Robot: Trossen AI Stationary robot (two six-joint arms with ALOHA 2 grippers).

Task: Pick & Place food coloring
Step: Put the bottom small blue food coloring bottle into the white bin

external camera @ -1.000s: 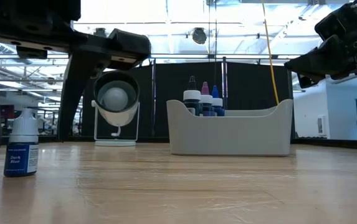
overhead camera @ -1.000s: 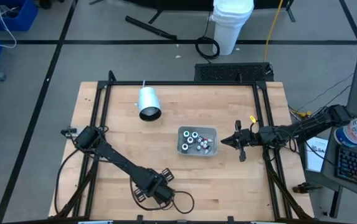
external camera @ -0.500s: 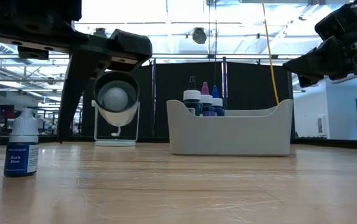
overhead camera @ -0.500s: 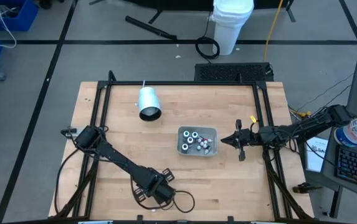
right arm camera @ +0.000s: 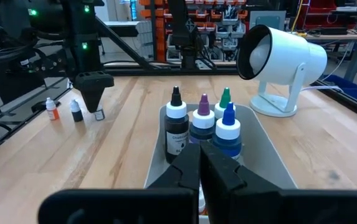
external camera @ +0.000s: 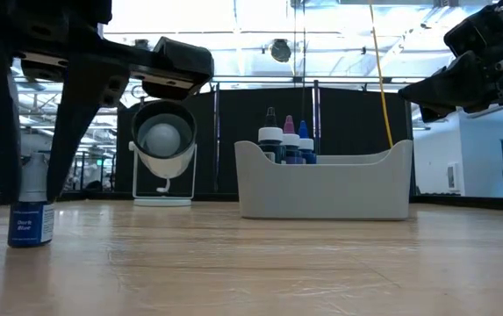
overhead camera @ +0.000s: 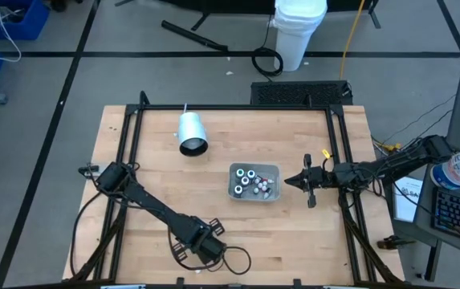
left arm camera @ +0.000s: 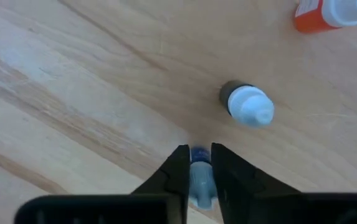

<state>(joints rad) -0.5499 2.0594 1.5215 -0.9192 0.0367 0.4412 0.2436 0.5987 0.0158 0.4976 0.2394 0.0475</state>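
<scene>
Left wrist view: left gripper (left arm camera: 197, 163) is clamping the blue bottle (left arm camera: 199, 177); lifting vertically would avoid the neighbouring black bottle (left arm camera: 245, 104).

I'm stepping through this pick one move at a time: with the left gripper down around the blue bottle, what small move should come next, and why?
Probably finish the squeeze, then lift straight up. The left gripper has its fingers on either side of the dark blue food coloring bottle, which stands on the table. A black bottle and an orange one stand apart nearby, so a vertical lift avoids them.
</scene>
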